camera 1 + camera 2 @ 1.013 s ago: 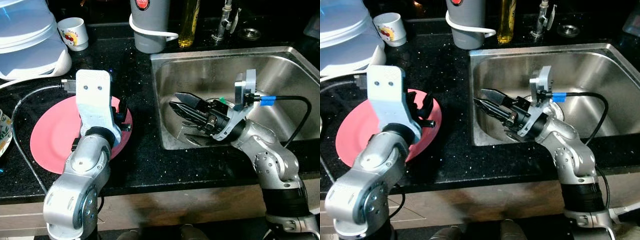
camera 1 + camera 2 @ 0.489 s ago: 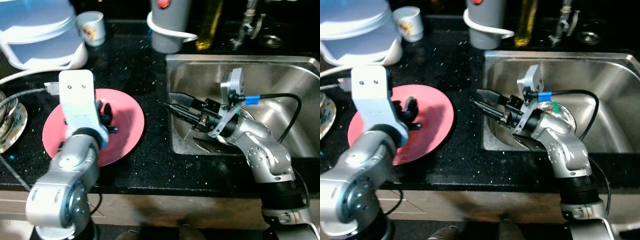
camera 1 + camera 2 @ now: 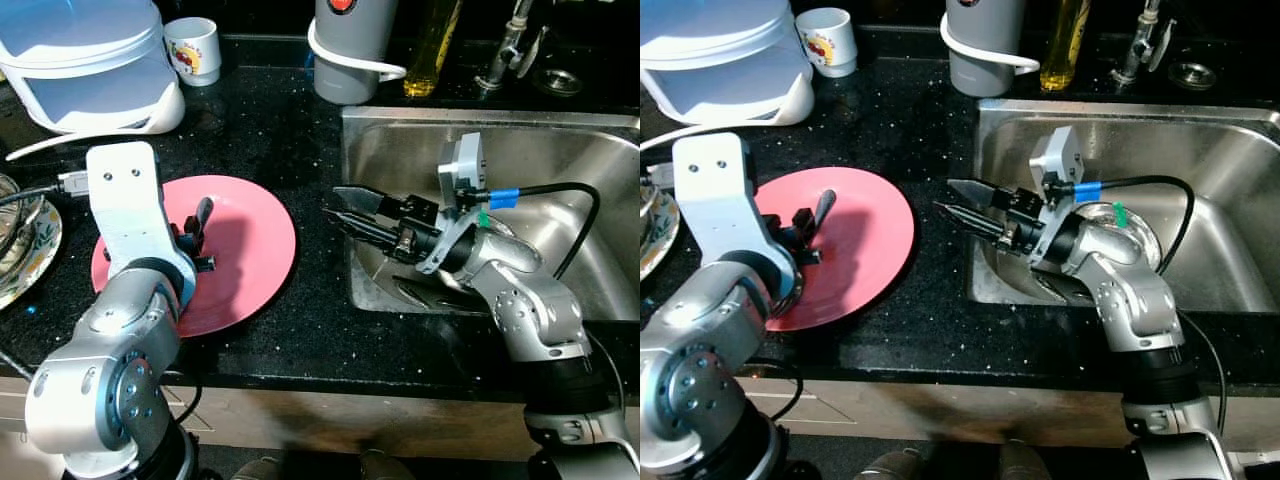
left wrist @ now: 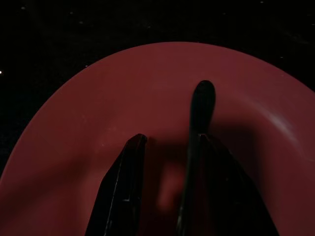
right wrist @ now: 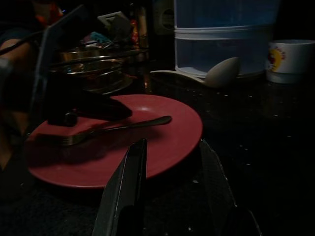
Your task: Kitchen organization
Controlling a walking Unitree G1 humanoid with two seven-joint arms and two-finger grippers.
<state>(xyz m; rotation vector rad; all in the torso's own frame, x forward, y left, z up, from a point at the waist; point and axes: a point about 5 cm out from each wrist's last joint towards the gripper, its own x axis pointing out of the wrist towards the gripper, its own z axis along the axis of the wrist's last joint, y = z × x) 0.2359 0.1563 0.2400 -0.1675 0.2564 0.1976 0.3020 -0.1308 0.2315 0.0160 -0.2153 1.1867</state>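
A pink plate (image 3: 250,250) lies on the black counter left of the steel sink (image 3: 480,115). My left gripper (image 4: 170,140) hovers low over the plate, open. A fork (image 5: 118,127) lies on the plate, its tines under that gripper and its handle (image 4: 202,98) running along one finger. My right gripper (image 3: 332,207) reaches out over the sink's left rim, pointing at the plate. It is open with nothing between its fingers (image 5: 130,182).
A white and blue container (image 3: 90,60), a mug (image 3: 192,45), a grey jug (image 3: 350,45), an oil bottle (image 3: 435,50) and the tap (image 3: 505,50) line the back. A patterned dish (image 3: 25,255) sits at far left. Dark utensils (image 3: 420,295) lie in the sink.
The camera has shifted. My right gripper has moved left, from inside the sink to over its left rim. My left gripper stays over the plate.
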